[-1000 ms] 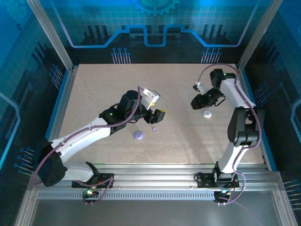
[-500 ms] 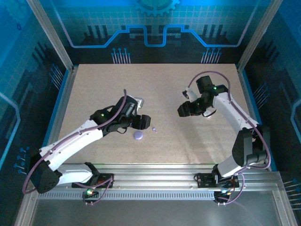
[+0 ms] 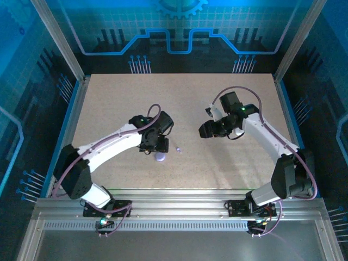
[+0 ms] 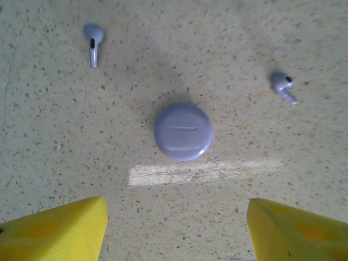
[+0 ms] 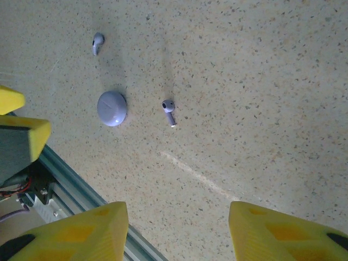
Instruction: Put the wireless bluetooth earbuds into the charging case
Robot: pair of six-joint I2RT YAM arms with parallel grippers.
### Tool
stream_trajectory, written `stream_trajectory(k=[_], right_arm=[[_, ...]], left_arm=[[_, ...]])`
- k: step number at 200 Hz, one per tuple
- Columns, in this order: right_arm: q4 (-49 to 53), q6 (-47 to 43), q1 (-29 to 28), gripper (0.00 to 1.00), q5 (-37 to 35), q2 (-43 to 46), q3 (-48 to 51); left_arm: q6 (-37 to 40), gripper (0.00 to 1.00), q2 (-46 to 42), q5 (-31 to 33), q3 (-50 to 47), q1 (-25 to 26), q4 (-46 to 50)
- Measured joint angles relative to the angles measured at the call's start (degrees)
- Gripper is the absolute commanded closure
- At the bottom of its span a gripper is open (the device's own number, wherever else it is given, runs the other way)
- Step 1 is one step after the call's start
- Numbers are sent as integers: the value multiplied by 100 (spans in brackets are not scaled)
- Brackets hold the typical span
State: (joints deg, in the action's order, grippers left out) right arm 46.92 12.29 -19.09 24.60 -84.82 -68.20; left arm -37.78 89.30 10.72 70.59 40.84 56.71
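Hovering with jaws apart, the left gripper (image 4: 175, 223) has the case (image 4: 183, 132) centred just ahead, earbuds (image 4: 92, 43) flanking it, while the right gripper (image 5: 178, 228), also parted, hangs farther off

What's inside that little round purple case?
Its inside is hidden: the case looks shut. Two earbuds lie loose on the table, both apart from it.

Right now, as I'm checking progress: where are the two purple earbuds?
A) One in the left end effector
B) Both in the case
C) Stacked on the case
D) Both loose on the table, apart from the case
D: in the left wrist view, one earbud and the second earbud lie on the table, either side of the lavender charging case, touching nothing.
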Motion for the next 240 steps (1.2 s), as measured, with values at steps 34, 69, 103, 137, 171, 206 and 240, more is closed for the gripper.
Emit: stream_trajectory(k=[34,69,103,137,171,206,240], right_arm=[[-149,87,-79,48,11,0,114],[-212,105,-116,47,13,0,114],[-219,98,-122,47,33,-50,114],[-199,79,-122,46,31,-157,107],[-195,79,-122,46,31,-197,98],[-170,79,-122,46,31,-238,31],[-138,79,-122,46,28,-238,17]], left_arm=[[-144,29,404,-2,24,0,7],[-286,28,754,-98,63,-28,-33],[-352,25,1176,-264,114,-55,-136],[-398,24,1480,-352,131,-164,-210],[-413,25,1534,-380,131,-289,-264],[-411,25,1633,-457,138,-354,-334],[-411,26,1840,-566,138,-356,-404]])
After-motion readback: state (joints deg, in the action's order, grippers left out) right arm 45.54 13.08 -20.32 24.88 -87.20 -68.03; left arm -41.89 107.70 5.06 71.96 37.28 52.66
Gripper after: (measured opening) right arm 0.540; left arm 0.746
